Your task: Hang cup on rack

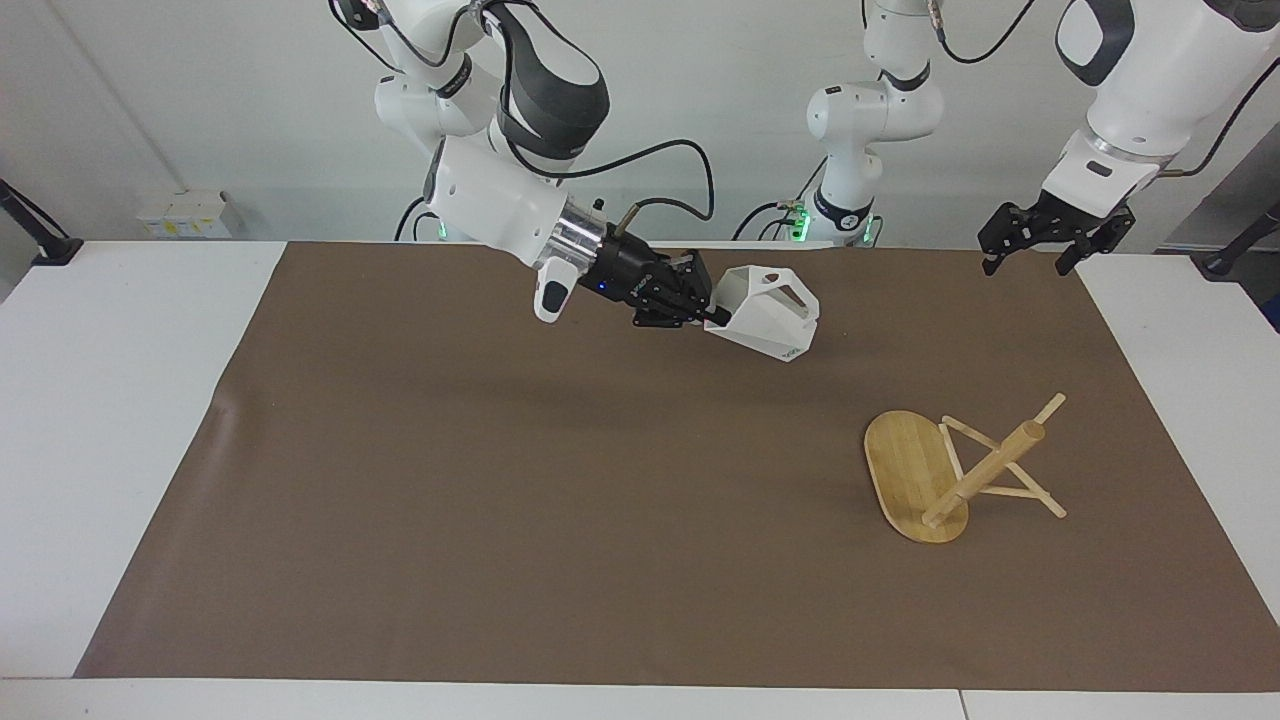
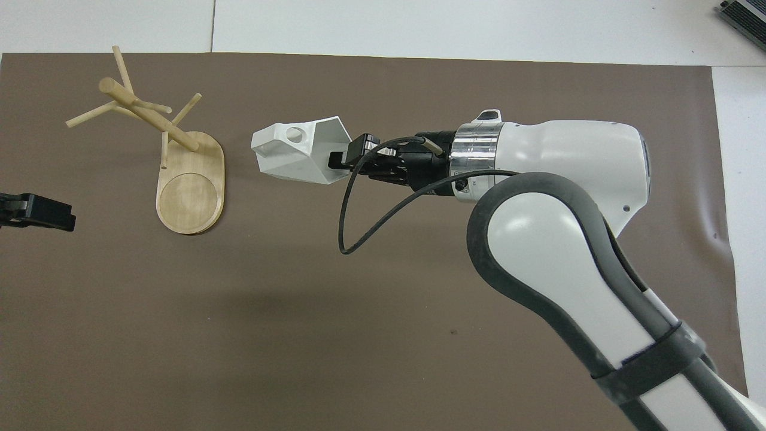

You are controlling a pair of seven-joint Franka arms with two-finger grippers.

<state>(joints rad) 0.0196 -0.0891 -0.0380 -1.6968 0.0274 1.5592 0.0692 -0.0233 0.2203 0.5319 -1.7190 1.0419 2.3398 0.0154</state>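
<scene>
My right gripper (image 1: 712, 314) (image 2: 336, 160) is shut on the rim of the white faceted cup (image 1: 768, 312) (image 2: 296, 148) and carries it in the air over the middle of the brown mat, mouth toward the gripper and handle hole on top. The bamboo rack (image 1: 960, 470) (image 2: 161, 149) stands upright on the mat toward the left arm's end, its oval base (image 1: 905, 470) (image 2: 190, 194) flat and its post and pegs pointing up. My left gripper (image 1: 1030, 255) (image 2: 36, 211) waits open in the air above the mat's corner at the left arm's end.
A brown mat (image 1: 560, 520) (image 2: 299, 311) covers most of the white table (image 1: 100, 400). A black cable (image 2: 359, 221) loops under the right wrist. A third arm's base (image 1: 850, 200) stands at the robots' edge of the table.
</scene>
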